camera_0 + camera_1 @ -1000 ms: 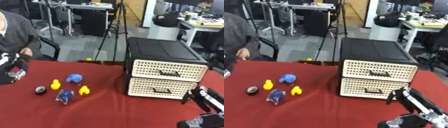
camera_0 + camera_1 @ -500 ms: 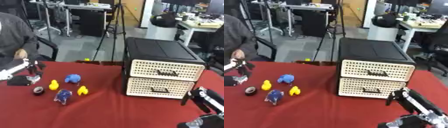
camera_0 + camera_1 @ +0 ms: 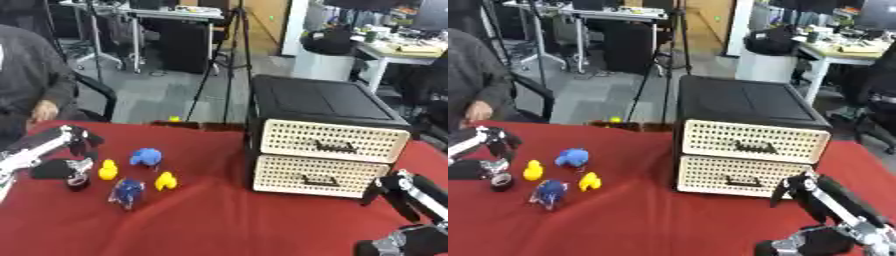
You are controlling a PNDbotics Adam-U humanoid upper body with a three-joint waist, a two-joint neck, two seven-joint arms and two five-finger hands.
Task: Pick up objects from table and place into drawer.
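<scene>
While both drawers (image 3: 328,141) of the unit at centre right are closed, the left hand (image 3: 72,141) at the left edge hovers by the black tape roll, left of the toys: two yellow ducks (image 3: 108,170), blue figures (image 3: 145,156). Its finger state cannot be told. The right hand (image 3: 815,187), lower right, holds nothing, fingers relaxed.

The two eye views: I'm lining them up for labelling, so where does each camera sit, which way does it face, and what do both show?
Left eye view: in the robot's head, looking down and forward at the red table; left hand at the left edge, right hand lower right.
Right eye view: beside it, same aim, scene shifted left; right hand shows more fully.
Both share: drawer cabinet, blue and yellow toys, both hands.
</scene>
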